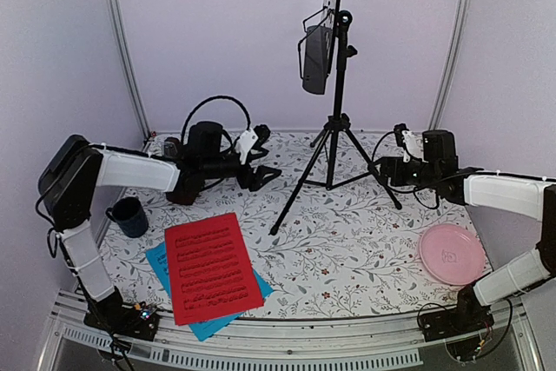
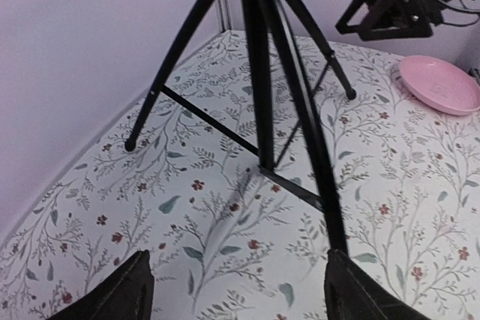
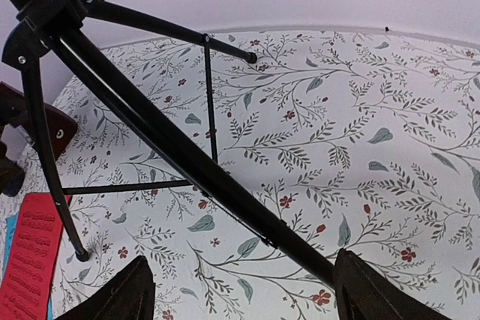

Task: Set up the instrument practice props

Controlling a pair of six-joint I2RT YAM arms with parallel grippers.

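Sheets: red sheet lies on top of cyan sheet, flat at the near-left of the table, long axis running near to far.
Left gripper: fingers spread, empty; sheets lie nearward of it, so likely the closer arm.
Music stand: upright mid-table, between both grippers.
Right gripper: fingers spread, empty, beside the stand's right leg.
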